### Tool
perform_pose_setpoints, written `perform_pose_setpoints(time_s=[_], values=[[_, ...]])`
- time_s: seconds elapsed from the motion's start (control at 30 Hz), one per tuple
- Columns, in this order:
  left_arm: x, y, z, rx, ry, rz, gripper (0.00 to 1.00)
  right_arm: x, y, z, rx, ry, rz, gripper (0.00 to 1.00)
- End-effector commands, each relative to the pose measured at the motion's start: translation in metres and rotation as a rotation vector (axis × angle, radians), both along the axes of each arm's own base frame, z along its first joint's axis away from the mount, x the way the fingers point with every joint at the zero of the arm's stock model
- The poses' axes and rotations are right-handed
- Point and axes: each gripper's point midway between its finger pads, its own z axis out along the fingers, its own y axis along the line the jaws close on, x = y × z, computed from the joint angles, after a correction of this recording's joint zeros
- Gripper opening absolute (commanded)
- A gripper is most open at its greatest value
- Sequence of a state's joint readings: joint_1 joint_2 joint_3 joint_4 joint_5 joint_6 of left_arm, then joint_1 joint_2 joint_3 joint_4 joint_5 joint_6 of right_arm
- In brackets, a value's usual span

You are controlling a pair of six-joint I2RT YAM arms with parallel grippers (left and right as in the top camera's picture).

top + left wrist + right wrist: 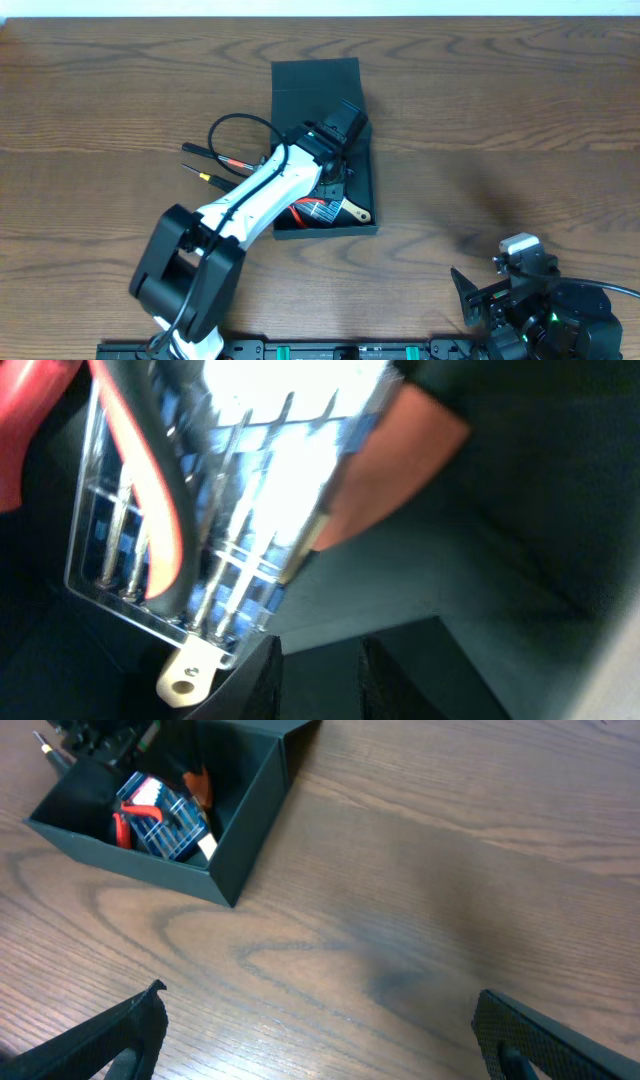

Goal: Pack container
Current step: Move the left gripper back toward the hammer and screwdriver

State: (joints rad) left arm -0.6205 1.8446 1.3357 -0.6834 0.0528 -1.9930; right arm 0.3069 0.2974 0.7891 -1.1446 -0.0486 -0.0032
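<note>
The container (366, 190) is a dark open box at mid table, its flap lid (315, 78) laid back on the far side. It also shows in the right wrist view (245, 825). In it lie a clear blue pack of bits (215, 510) with a beige handle end sticking out from under it, and a red-handled tool (30, 420). The pack also shows in the right wrist view (165, 820). My left gripper (344, 140) is down inside the box; its fingers (320, 650) are apart with nothing between them, just beside the pack. My right gripper (320, 1020) is open wide and empty over bare table.
Two slim hand tools lie on the table left of the box, one with a red band (215, 156) and one with a yellow band (210, 180). The left arm's black cable (235, 122) loops above them. The right arm (520, 300) sits at the near right.
</note>
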Motion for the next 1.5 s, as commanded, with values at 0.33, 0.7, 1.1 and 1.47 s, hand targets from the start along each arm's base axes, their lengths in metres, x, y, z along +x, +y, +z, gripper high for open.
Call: perform_pose_setpoints(time_s=[0.33, 0.7, 1.1, 1.47], values=[[0.035, 0.157, 0.175, 0.416, -0.511, -0.402, 0.91, 0.0, -0.002, 0.0, 0.011, 0.002, -0.021, 0.99], [-0.016, 0.261, 0.126, 0.46, -0.126, -0.223, 0.99, 0.0, -0.002, 0.0, 0.011, 0.002, -0.021, 0.99], [-0.011, 0.256, 0.04, 0.175, 0.157, -0.135, 0.99, 0.0, -0.002, 0.0, 0.011, 0.002, -0.02, 0.99], [-0.012, 0.241, -0.009, 0.072, 0.295, -0.157, 0.99, 0.0, -0.002, 0.0, 0.011, 0.002, -0.021, 0.99]])
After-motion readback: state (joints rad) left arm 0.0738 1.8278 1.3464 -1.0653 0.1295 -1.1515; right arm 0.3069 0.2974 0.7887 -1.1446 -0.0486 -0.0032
